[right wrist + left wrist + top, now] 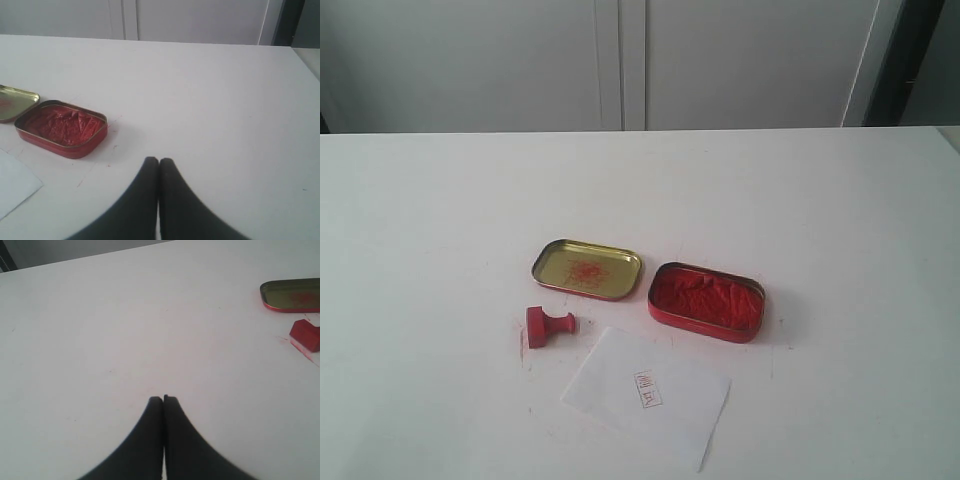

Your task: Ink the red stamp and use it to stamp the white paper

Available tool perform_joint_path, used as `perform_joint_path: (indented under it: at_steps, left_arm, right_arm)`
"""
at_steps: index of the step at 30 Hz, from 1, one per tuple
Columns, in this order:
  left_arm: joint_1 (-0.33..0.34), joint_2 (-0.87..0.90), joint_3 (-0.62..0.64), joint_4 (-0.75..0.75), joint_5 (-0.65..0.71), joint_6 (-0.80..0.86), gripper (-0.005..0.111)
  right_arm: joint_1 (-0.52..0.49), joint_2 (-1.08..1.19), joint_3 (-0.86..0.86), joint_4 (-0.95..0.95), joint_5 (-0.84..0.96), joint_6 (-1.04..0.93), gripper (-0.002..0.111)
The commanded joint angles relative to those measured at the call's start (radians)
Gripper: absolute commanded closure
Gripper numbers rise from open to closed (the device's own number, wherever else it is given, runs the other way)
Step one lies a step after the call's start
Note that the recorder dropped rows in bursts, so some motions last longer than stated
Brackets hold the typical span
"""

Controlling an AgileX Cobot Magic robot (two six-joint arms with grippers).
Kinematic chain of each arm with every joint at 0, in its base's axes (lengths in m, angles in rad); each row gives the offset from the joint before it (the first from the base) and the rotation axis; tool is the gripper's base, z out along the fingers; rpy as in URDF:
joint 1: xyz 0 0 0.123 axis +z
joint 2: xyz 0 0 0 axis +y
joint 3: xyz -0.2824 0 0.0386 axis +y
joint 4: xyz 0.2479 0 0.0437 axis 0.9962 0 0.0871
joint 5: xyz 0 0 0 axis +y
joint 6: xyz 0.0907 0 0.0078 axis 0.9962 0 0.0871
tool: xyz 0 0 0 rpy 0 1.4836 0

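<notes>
Exterior view: neither arm in frame. Red stamp [549, 326] lies tipped on its side on the white desk [440, 220], lower left of centre, block base to the left, knob pointing right, with faint red smears on the desk by its base. White paper [610, 385] sits just right of and below it at lower centre, skewed, flat, with a small red rectangular stamp mark [647, 389] near its middle. Gold tin lid [545, 262] lies open-side up at centre, just above the stamp. Red ink tin [700, 327] sits just beside the lid on the right, full of red ink paste [705, 297]. Left hand [163, 399]: fingers pressed together, clenched on nothing, over bare desk, well apart from the stamp. Right hand [159, 161]: likewise clenched and empty, over bare desk, near the ink tin but not touching.
</notes>
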Motion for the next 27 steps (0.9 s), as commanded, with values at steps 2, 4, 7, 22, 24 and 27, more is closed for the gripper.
perform_joint_path:
  at_steps: [2, 4, 7, 22, 24, 27]
  left_arm:
    - [0.003, -0.003, 0.003, -0.003, -0.003, 0.003, 0.107]
    - [0.003, -0.003, 0.003, -0.003, -0.003, 0.003, 0.107]
    - [0.003, -0.003, 0.003, -0.003, -0.003, 0.003, 0.107]
    - [0.003, -0.003, 0.003, -0.003, -0.003, 0.003, 0.107]
    - [0.003, -0.003, 0.003, -0.003, -0.003, 0.003, 0.107]
    - [0.003, -0.003, 0.003, -0.003, -0.003, 0.003, 0.107]
  right_arm:
    - [-0.003, -0.006, 0.007, 0.002, -0.010, -0.049, 0.108]
    - [-0.003, -0.006, 0.007, 0.002, -0.010, -0.049, 0.108]
    - [-0.003, -0.006, 0.007, 0.002, -0.010, -0.049, 0.108]
    - [-0.003, -0.006, 0.007, 0.002, -0.010, -0.049, 0.108]
    - [-0.003, -0.006, 0.007, 0.002, -0.010, -0.049, 0.108]
    - [-0.003, -0.006, 0.007, 0.002, -0.010, -0.049, 0.108]
